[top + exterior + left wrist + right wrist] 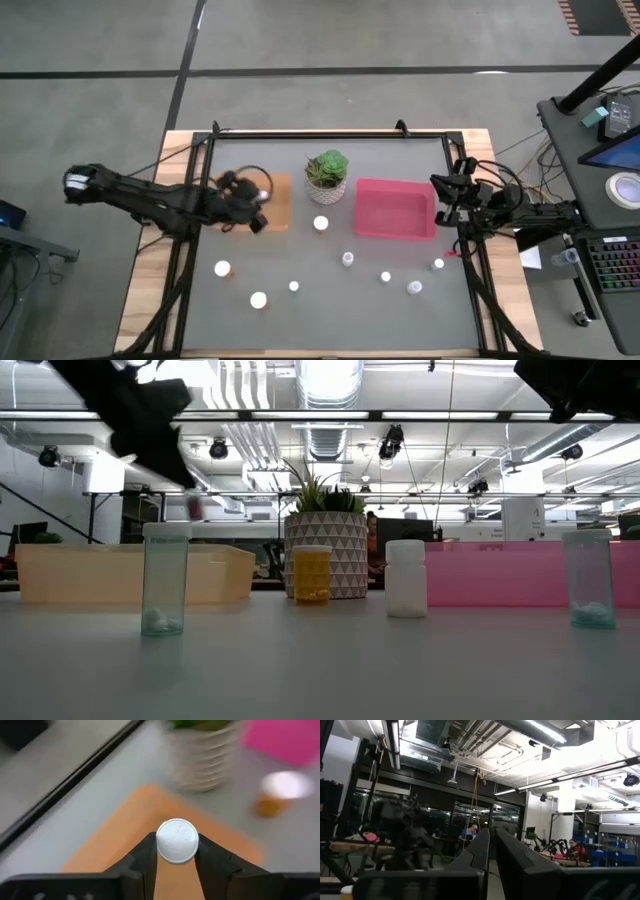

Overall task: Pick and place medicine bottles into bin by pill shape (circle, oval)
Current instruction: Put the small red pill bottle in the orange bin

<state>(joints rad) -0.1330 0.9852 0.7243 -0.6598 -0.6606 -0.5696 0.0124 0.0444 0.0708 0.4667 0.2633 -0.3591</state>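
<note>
My left gripper point(257, 208) hangs over the orange tray point(280, 190), shut on a small bottle with a white ribbed cap point(177, 841). The pink-red tray point(395, 208) lies to the right of the orange one. My right gripper point(441, 192) waits shut and empty above the pink-red tray's right end; in its wrist view point(491, 845) its fingers point level into the room. Several other small bottles stand upright on the table's near half, among them an orange one point(321, 223), a white-capped one point(222, 268) and a slim one point(347, 259). My left gripper pinches the bottle between its two fingers at the sides of its white cap point(161, 845). The fingers slant down from above. The bottle is tilted in the hold, cap up, clear above the orange tray's floor point(125, 835); the cap hides its body.
A green plant in a white patterned pot point(327, 175) stands between the two trays at the far side. A dark metal frame point(330, 135) runs along the table's edges. In the low view, clear bottles point(164, 578) and a white one point(406, 577) stand before the trays.
</note>
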